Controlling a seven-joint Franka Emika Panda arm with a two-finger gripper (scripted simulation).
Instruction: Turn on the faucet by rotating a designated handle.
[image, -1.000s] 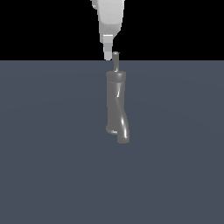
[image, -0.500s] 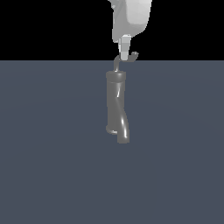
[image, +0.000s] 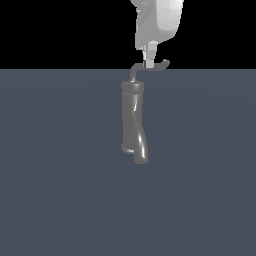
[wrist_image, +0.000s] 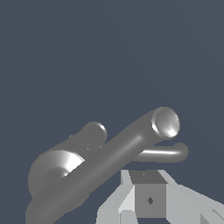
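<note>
Faucet (image: 133, 117): grey metallic upright cylinder body, thick curved spout tube bending out near its base; stands alone on a flat slate-grey surface (image: 55, 175), about mid-scene in the exterior view. Glossy highlights along the body and on the spout's round end (wrist_image: 165, 123), no visible marks.

White robot arm (image: 159, 22) hangs directly above the faucet, a little toward the exterior view's right of the body's axis.

Gripper (image: 149, 61), pale grey, sits at the height of the handle's horizontal run, touching or just beside it. Whether the jaws are apart or together cannot be told: the exterior view shows one narrow block, the wrist view only the finger bases.

Handle (image: 149, 68): thin grey metal rod, L-bent, rising from the top of the faucet body, then running toward the exterior view's right, ending in a small upturned tip (image: 165, 63). Much slimmer than the spout.

Risks, as judged:
- Rod is thin and smooth; a push near the tip may slide off past the upturned end.
- Contact looks high on the rod; pressing downward instead of sideways would load the stem, not rotate it.
- Sweep could carry the gripper clear of the handle mid-arc.
</note>
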